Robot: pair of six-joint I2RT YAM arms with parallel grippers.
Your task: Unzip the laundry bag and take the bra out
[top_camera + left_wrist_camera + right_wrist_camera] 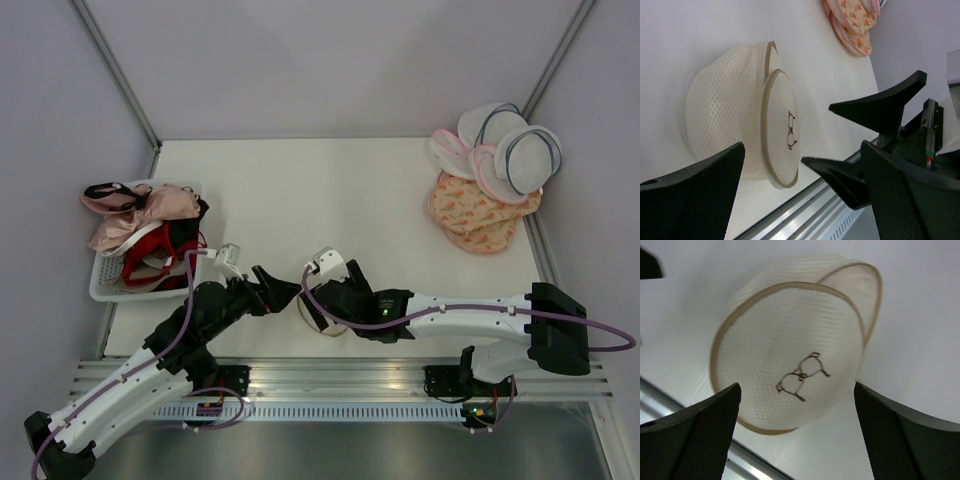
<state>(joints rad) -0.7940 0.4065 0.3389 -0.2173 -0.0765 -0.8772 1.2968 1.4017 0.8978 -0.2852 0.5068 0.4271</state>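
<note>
Straddling | laundry bag: one | right fingers: two, apart | basket: one

Item count:
- One cream mesh laundry bag.
- One white basket containing several bras; exact number indeterminate.
- At least two white domed bags.
- Stacked pink patterned bags; number indeterminate.
- Two robot arms.

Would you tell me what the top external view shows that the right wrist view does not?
Only the top view shows the white basket of bras and the pile of other bags in the far right corner. Only the right wrist view shows the bra drawing on the laundry bag. Both show the laundry bag, mostly hidden from above, on the table.
</note>
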